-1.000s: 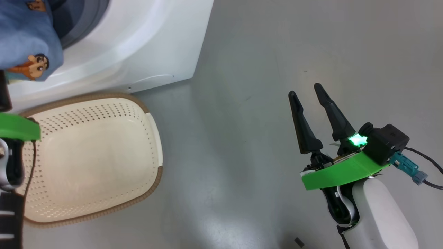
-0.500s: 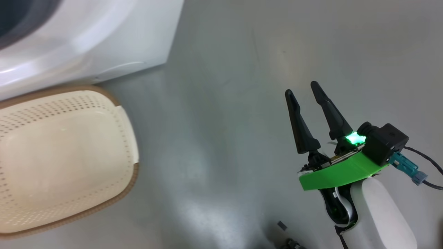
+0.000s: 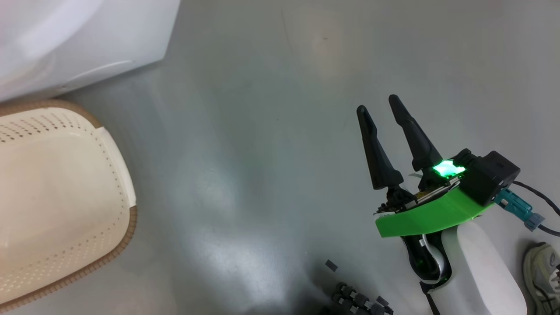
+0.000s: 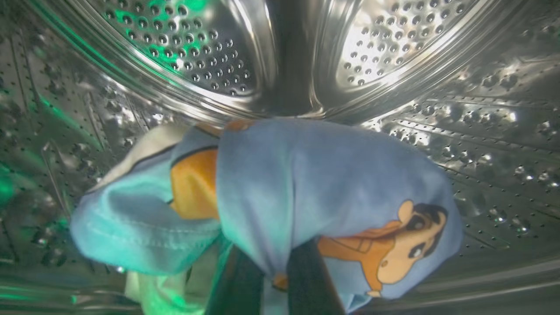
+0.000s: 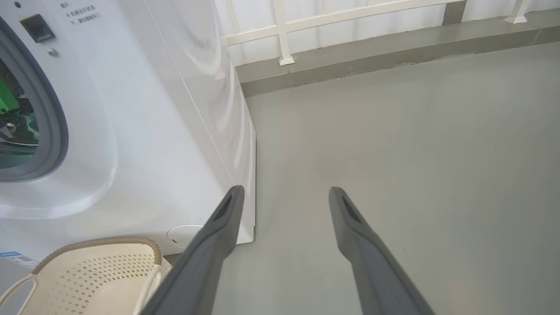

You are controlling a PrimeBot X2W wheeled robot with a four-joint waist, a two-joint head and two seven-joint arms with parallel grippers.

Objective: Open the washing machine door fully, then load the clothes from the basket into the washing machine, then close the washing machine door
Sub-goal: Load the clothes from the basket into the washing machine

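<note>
Inside the steel drum (image 4: 197, 48) of the washing machine (image 3: 87, 39), my left gripper (image 4: 273, 267) is shut on the clothes (image 4: 306, 183), a light blue bundle with orange cartoon figures draped over its dark fingers (image 4: 310, 284). My right gripper (image 3: 378, 105) hangs open over the bare floor, right of the machine, with nothing between its fingers. In the right wrist view the right gripper (image 5: 285, 190) points past the machine's white front (image 5: 153, 131) and grey gasket (image 5: 54, 131). The cream basket (image 3: 129, 183) stands before the machine, and its brown rim (image 5: 100, 242) shows there too. The washing machine door is out of view.
Grey floor (image 3: 271, 131) stretches right of the machine. A person's shoe (image 3: 540, 271) is at the head view's lower right, with small dark parts (image 3: 354, 299) at its bottom edge. A white railing (image 5: 284, 30) above a low kerb runs behind the machine.
The head camera has turned right, so machine and basket slid left and the left arm with the blue garment left that view. A shoe came in at lower right. The right gripper stays open.
</note>
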